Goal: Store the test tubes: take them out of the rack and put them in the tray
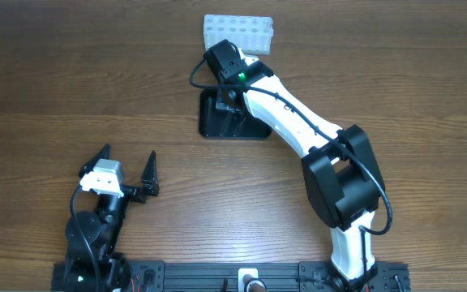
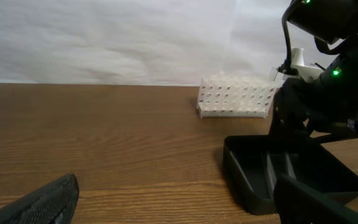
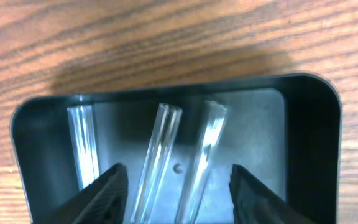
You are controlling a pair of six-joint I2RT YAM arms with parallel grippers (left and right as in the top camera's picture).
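The right gripper (image 3: 178, 177) hangs over the tray (image 3: 309, 155), jaws wide open and empty. Three test tubes (image 3: 160, 143) lie flat inside it, side by side, crosswise. The left gripper (image 1: 129, 156) has its jaws open and empty too.

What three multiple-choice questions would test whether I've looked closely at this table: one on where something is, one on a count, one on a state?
1. Where is the right end effector?
A. Just above the black tray
B. Above the white rack
C. Pulled back beside its own base

2. How many glass tubes can be seen in the tray?
A. One
B. Three
C. Five

3. How do the fingers of the left end effector stand?
A. Open, with nothing between them
B. Shut on a tube
C. Shut on nothing

Answers:
1. A: the right wrist view shows the tray's floor directly beyond its fingers.
2. B: three clear tubes lie side by side on the tray's floor.
3. A: the top view shows the fingers spread wide over bare wood.
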